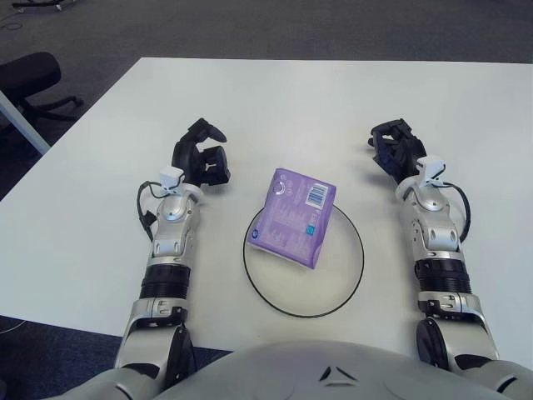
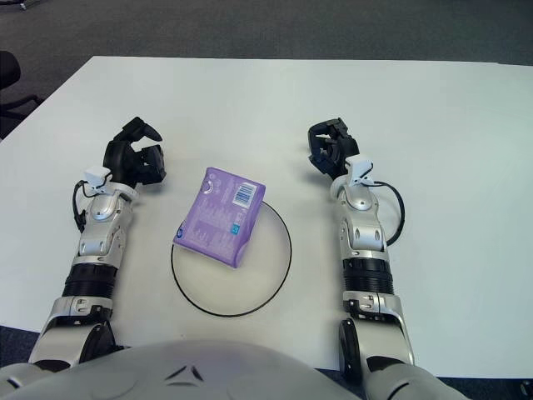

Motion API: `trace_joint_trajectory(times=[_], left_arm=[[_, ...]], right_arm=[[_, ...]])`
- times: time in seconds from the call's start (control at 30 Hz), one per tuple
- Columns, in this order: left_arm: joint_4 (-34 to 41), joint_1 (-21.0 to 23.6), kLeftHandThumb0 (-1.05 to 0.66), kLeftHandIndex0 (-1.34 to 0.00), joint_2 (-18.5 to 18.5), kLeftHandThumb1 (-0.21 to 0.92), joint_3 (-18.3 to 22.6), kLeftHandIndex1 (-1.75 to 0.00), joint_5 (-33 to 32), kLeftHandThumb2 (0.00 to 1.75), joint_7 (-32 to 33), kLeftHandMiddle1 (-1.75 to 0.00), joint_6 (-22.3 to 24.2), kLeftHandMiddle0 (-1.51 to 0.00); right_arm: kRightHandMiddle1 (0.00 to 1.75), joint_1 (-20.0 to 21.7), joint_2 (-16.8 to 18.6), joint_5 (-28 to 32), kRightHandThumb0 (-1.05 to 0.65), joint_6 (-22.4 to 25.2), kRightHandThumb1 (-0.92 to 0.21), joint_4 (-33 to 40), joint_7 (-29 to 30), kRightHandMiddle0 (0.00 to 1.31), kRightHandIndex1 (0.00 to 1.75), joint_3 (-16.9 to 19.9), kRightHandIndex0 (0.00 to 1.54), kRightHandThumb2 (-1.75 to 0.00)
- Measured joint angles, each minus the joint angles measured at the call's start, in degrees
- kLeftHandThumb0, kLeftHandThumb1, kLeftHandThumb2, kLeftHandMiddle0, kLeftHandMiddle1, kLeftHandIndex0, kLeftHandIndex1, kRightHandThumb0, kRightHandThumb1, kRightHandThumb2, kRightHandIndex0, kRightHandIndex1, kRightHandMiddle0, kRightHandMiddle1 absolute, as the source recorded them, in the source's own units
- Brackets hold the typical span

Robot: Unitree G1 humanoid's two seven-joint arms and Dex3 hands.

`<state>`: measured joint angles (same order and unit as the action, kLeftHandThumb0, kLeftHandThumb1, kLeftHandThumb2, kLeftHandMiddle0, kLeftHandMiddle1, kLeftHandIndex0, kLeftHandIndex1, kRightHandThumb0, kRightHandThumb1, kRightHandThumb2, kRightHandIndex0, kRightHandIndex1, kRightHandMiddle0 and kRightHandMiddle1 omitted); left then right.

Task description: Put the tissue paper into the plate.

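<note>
Your left hand [image 1: 202, 160] shows over the white surface [image 1: 275, 100] to the left of the plate, its dark fingers [image 1: 215, 132] loosely curled and apart, holding nothing; it is near the tissue pack but clear of it, with bare surface between them. Your right hand [image 1: 396, 146] shows on the other side, to the right of the plate and a little farther toward the far edge than the left one, its fingers also bent inward and empty, well apart from the pack. You cannot tell from these views whether either hand touches the surface. Between the two forearms, close to the near edge of the surface and roughly at its middle, lies the plate [image 1: 346, 279], a white disc with a thin dark rim. The tissue paper [image 1: 297, 217], a purple soft pack with a barcode label at its far right corner and a blue patch on top, lies tilted on the plate's far left part: most of it sits inside the rim, while its far end sticks out over the rim onto the surface. Beyond the far left corner of the surface, a black office chair [image 1: 29, 79] stands on the dark carpet [image 1: 275, 25].
</note>
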<state>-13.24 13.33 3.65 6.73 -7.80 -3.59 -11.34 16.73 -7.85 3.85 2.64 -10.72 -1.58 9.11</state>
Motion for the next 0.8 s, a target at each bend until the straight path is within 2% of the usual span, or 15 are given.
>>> trace_joint_trajectory(times=[0.47,0.8], left_arm=[[0.0,0.0,-0.5,-0.67,0.0,0.24,0.0,-1.75,-0.2,1.41,-0.7,-1.75,0.0,-1.32],[0.2,0.0,-0.5,-0.67,0.0,0.24,-0.1,-1.75,-0.3,1.41,-0.7,-1.75,0.0,-1.32]], right_arm=[[1.75,0.1,0.4,0.2,-0.39,-5.1,-0.65,-3.0,1.0,0.36,1.52,0.1,0.46,-0.89],[1.75,1.5,0.4,0.1,-0.41,-9.9,-0.54,-7.6,1.1,0.44,1.67,0.6,0.71,-1.03]])
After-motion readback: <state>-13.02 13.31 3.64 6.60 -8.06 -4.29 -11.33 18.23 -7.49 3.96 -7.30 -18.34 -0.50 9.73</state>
